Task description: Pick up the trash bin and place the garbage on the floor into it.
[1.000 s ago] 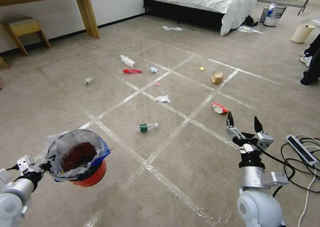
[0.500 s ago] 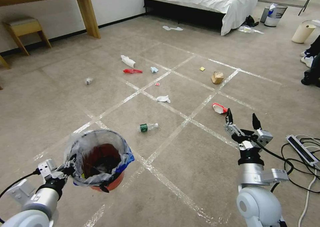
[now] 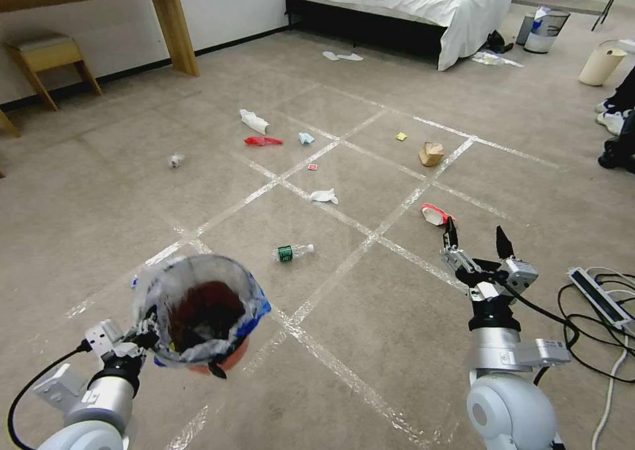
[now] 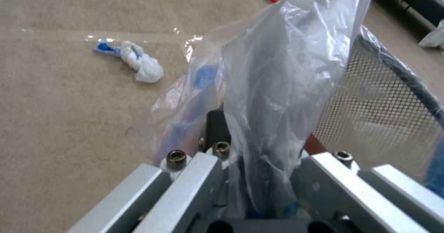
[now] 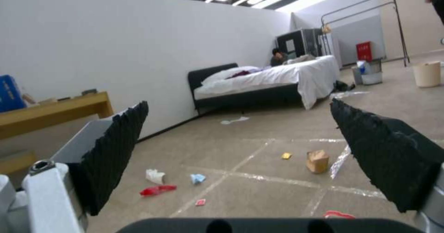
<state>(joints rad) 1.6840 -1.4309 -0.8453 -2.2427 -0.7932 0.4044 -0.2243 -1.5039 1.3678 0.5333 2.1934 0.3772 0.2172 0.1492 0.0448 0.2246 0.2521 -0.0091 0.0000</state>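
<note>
The trash bin [image 3: 202, 314] hangs off the floor [image 3: 370, 344] in my left gripper [image 3: 147, 339], which pinches its rim and the crinkled liner on its left side. So the pick-up looks done and collecting is the step in hand. My right gripper [image 3: 473, 241] hovers with its fingers spread wide and nothing between them; the red-and-white wrapper [image 3: 436, 214] lies just beyond its tips, the green-labelled bottle [image 3: 293, 252] off to its left. Next I judge it must drop onto one piece and close. My left wrist view adds a knotted white-and-blue scrap [image 4: 134, 59] on the carpet beside the bin; my right wrist view shows the brown paper bag [image 5: 317, 161] ahead between the fingers.
</note>
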